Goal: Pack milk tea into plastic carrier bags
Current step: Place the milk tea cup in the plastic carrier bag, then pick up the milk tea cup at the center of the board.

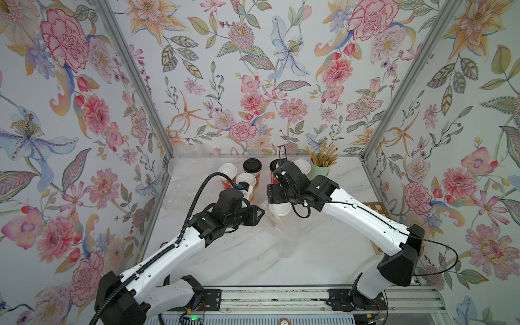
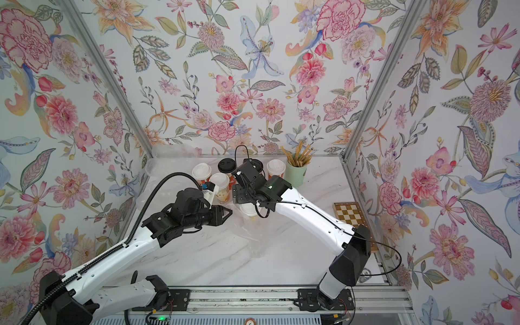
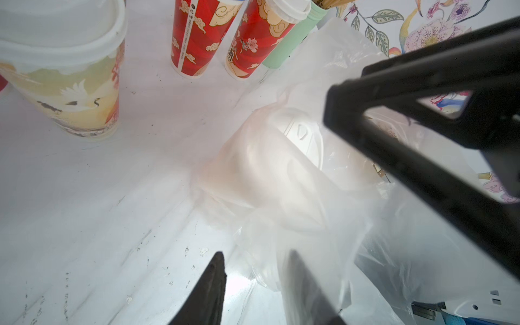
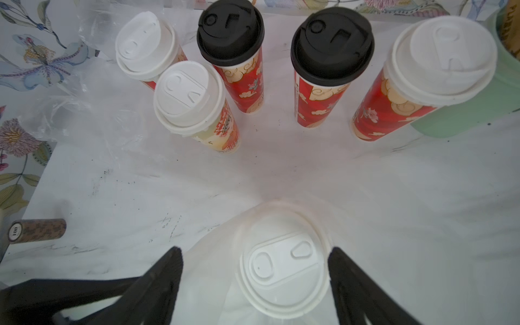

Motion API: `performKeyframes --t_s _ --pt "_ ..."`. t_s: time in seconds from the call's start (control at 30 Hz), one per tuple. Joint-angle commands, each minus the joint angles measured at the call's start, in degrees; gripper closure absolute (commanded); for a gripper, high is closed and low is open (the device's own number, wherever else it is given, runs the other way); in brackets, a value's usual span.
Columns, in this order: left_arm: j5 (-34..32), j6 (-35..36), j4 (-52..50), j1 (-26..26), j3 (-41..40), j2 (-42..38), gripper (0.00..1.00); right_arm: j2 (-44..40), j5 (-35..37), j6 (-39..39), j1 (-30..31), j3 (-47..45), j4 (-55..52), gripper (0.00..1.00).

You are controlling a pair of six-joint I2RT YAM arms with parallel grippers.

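Fingers [image 4: 168,275] of the right gripper [image 4: 254,250] stand spread astride the white-lidded cup [image 4: 281,270] seated in the carrier bag [image 3: 394,239] mid-surface [image 1: 239,261], those of the left gripper [image 3: 256,253] parted beside its film; loading looks underway, and next likely needs another of the cups [image 4: 332,42] at the far edge.

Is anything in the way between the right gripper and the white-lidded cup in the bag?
No solid thing. The right gripper stands open, one finger on each side of the cup; only the thin film of the carrier bag lies between one finger and the cup.
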Motion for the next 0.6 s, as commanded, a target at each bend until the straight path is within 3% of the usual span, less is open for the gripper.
performKeyframes --t_s 0.0,0.13,0.37,0.57 --pt "0.4 -2.3 3.0 -0.4 -2.6 -2.2 0.53 -0.4 -1.1 -3.5 0.2 4.2 -0.8 0.18" --pt "-0.9 -3.2 3.5 -0.2 -4.0 -4.8 0.35 3.2 -1.7 -6.7 -0.1 9.6 -0.8 0.18" --pt "-8.3 -2.8 -2.1 0.8 -3.2 -10.0 0.25 12.8 -4.9 -11.1 -0.1 19.7 -0.3 0.2" --pt "-13.2 -2.5 -7.5 6.2 -3.2 -14.9 0.22 20.9 -7.5 -14.0 -0.1 27.6 0.0 0.2"
